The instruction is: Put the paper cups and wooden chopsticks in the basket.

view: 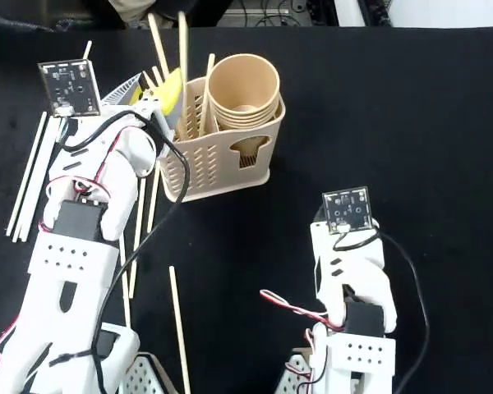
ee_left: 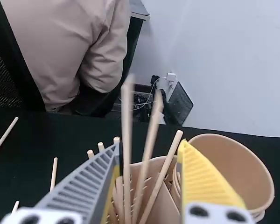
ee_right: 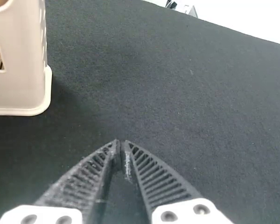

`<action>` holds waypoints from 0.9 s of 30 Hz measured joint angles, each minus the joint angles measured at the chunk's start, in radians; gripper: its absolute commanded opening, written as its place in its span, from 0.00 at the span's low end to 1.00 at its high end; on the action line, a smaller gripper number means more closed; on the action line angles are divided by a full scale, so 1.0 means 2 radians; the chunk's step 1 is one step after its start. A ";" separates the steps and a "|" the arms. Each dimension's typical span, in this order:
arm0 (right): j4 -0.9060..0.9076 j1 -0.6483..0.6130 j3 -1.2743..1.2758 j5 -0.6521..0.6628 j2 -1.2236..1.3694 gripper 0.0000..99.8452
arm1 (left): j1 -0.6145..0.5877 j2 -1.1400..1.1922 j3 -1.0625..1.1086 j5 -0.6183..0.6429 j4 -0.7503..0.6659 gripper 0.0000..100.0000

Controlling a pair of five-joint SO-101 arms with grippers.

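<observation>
Black cloth (view: 411,123) covers the table. Stacked cups (view: 243,82) already sit in the basket (view: 222,160), just beside the left gripper (ee_left: 149,144). Its jaws are spread around chopsticks (view: 183,57) that stand upright, tips up. Loose sticks (view: 178,328) lie flat behind it, running lengthwise along the arm, likely yet to be collected. The right gripper (ee_right: 120,144) is pressed together.

A black table cover (ee_right: 186,70) spreads beneath and ahead of the right claw (ee_right: 121,143). Well beyond the left claw (ee_left: 149,144), past the table's far edge, stands a white wall (ee_left: 224,56). At its foot lies a white plug with cables (ee_left: 170,80), just beside a dark mesh-fronted box (ee_left: 179,100).
</observation>
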 measured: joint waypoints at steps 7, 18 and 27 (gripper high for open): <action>0.000 0.000 0.000 0.000 0.000 0.01 | -0.002 0.000 -0.001 0.000 0.002 0.20; 0.000 0.000 0.000 0.000 0.000 0.01 | -0.140 0.048 -0.134 0.005 0.182 0.20; 0.000 0.000 0.000 0.000 0.000 0.01 | -0.230 0.319 -0.332 -0.069 0.371 0.20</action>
